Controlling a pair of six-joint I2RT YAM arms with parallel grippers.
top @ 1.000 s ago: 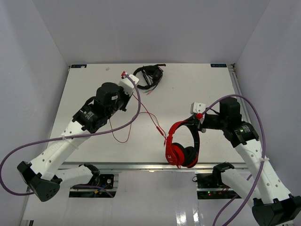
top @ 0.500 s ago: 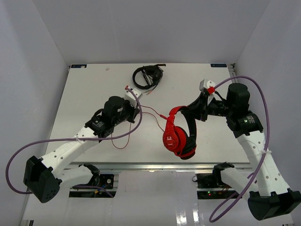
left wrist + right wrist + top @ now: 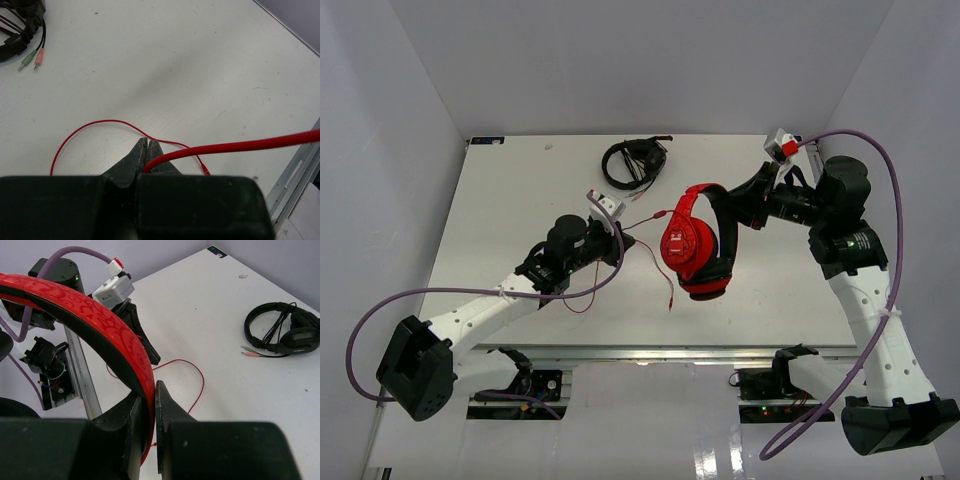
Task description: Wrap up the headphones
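Note:
The red headphones [image 3: 692, 245] hang above the middle of the table, earcups down. My right gripper [image 3: 740, 206] is shut on their black-lined headband [image 3: 100, 320], which runs between the fingers in the right wrist view [image 3: 152, 390]. My left gripper [image 3: 619, 238] sits just left of the earcups, shut on the thin red cable [image 3: 240, 146], which leaves its jaws to the right [image 3: 147, 146]. More cable loops on the table [image 3: 582, 303] below the left arm, and its free end [image 3: 670, 300] lies on the table, just in front and left of the earcups.
All-black headphones [image 3: 633, 162] with a bundled cable and green and pink plugs [image 3: 31, 59] lie at the back middle of the white table [image 3: 510, 190]. The metal front rail [image 3: 80, 375] runs along the near edge.
My right gripper has carried the red headphones up and toward the back of the table. My left gripper has moved right and nearer the front with the cable, closing in on the earcups.

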